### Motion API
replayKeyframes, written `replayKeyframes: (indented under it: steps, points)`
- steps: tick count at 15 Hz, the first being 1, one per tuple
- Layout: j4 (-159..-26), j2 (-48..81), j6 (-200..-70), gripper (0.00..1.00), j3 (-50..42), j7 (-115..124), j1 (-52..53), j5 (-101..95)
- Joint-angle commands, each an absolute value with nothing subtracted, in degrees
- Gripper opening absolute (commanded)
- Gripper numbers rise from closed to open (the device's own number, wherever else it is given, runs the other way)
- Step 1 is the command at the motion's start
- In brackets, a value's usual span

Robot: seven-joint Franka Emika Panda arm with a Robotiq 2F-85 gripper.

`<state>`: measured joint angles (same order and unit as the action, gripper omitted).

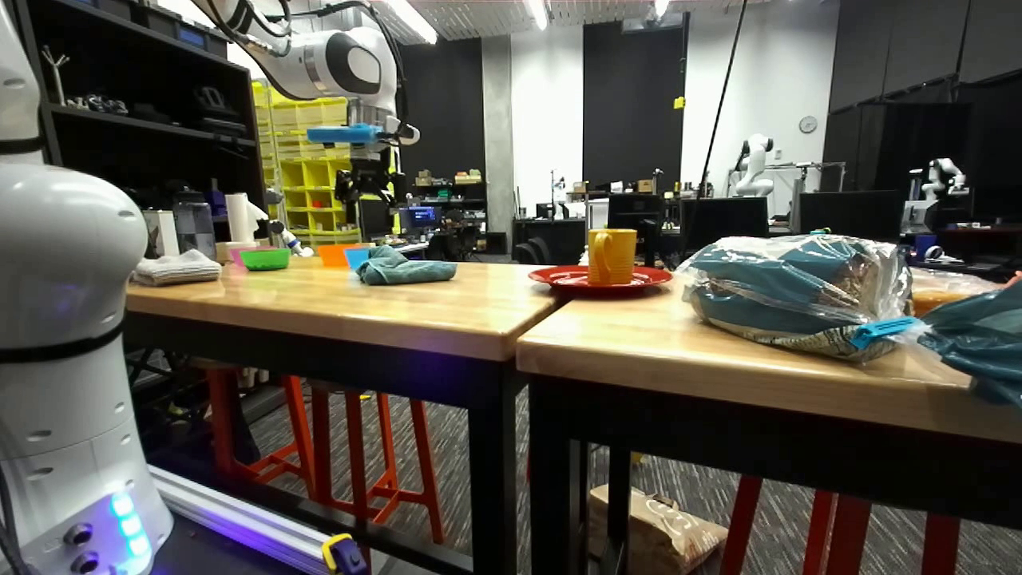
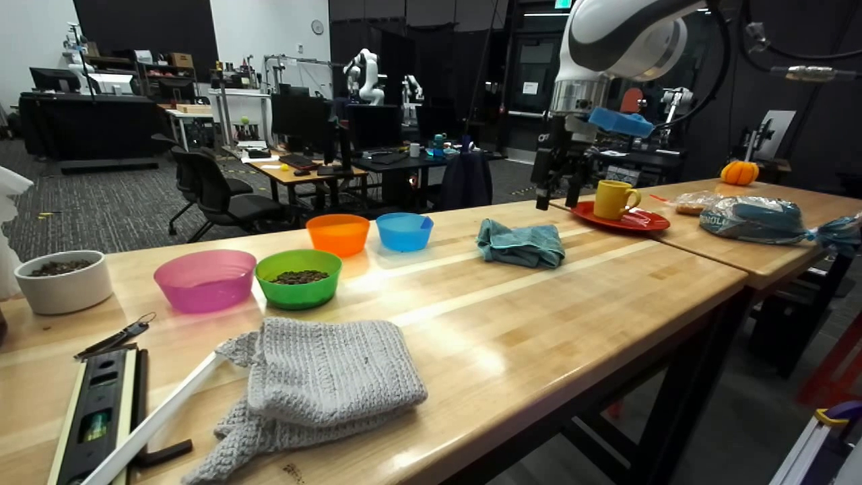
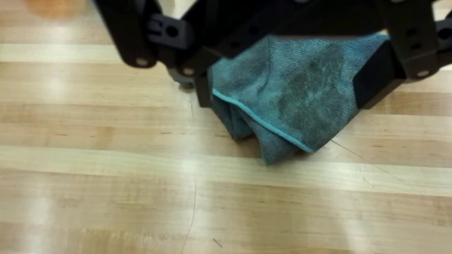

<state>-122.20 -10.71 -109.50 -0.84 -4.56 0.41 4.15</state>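
Teal cloth [image 2: 520, 245], black claw [image 2: 557, 201], red plate [image 2: 652, 221], yellow mug [image 2: 610, 201]

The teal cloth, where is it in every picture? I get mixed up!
In an exterior view: the teal cloth is left of the middle, left of the red plate.
In an exterior view: the teal cloth is right of the middle, between the blue bowl and plate.
Wrist view: the teal cloth is mostly upper right, seen between the fingers of the open hand.
Shared landmark: the wooden table under it.
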Motion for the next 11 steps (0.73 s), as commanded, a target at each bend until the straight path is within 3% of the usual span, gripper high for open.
replayKeyframes:
  steps: [1,11]
  points:
    - [-126.3,-15.8,-108.0,1.0,-1.6,-8.5,0.2,3.7]
    - [-131.6,-21.3,-105.9,1.0,-2.9,-14.6,0.7,4.5]
